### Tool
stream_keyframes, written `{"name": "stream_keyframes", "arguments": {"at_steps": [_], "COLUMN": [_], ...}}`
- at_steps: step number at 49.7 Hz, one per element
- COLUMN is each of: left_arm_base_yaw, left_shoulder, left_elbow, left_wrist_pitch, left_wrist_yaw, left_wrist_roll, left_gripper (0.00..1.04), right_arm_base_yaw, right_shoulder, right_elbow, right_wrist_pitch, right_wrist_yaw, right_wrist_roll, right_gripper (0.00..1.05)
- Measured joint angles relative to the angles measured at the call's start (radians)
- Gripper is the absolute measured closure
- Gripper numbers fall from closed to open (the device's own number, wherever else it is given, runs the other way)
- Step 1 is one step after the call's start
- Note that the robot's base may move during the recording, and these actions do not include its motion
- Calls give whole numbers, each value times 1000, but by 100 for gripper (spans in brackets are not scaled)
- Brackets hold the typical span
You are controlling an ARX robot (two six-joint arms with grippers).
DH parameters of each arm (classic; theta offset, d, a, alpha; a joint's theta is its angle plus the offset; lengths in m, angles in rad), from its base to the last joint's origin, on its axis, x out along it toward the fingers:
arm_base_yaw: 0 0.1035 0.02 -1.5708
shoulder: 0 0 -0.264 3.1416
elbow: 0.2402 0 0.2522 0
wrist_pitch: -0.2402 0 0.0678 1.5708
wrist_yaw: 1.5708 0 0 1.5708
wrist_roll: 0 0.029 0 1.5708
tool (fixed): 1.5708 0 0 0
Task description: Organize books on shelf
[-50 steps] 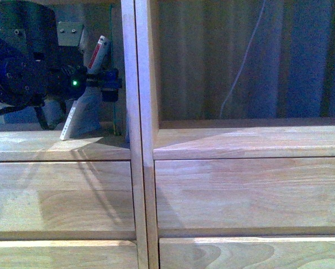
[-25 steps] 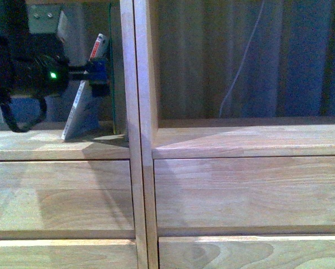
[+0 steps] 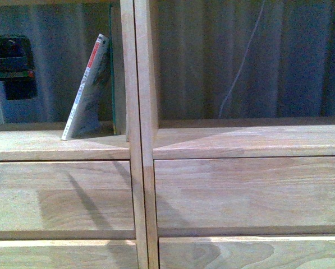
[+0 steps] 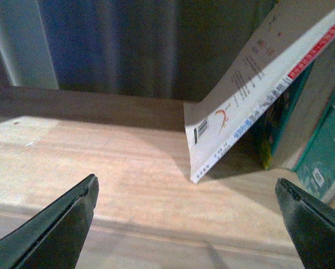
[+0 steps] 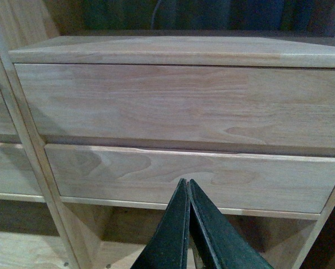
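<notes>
On the light wood shelf (image 3: 138, 112), a white book (image 3: 88, 89) with a red-white spine leans to the right in the left compartment. Its top rests towards a slim teal book (image 3: 112, 84) that stands against the divider. In the left wrist view my left gripper (image 4: 187, 224) is open and empty, a short way back from the white book (image 4: 251, 95), the teal book (image 4: 324, 157) and the shelf board (image 4: 100, 168). My right gripper (image 5: 187, 188) is shut on nothing, its tips in front of the drawer fronts (image 5: 184, 106).
The dark bulk of my left arm (image 3: 10, 67) shows at the far left of the compartment. The right compartment (image 3: 246, 67) holds only a thin white cable (image 3: 240, 67) at its back. Plain drawer fronts (image 3: 246, 190) lie below both compartments.
My left arm has let go of the white book and pulled back to the left, out of the compartment. The white book stays leaning where it was.
</notes>
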Motion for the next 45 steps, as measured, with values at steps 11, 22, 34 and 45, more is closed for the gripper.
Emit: {"name": "stream_keyframes", "arguments": {"at_steps": [11,22,34,45], "left_arm_base_yaw": [-26,9,-40,3], "left_shoulder": [-356,-689,-899,-1086], "left_elbow": [-213,-341,-445,-572], "left_wrist_pitch": [-137,-333,-459,-518], "left_wrist_yaw": [0,-57,-262,23], "left_wrist_roll": [5,22,22,14], "left_gripper": [8,8,8,31], "right_arm_base_yaw": [0,0,0,0], "right_shoulder": [0,0,0,0], "right_elbow": [0,0,0,0], "right_wrist_pitch": [0,0,0,0], "right_wrist_yaw": [0,0,0,0], "right_wrist_roll": [-2,-2,-2,-2], "right_gripper": [72,26,7,7]}}
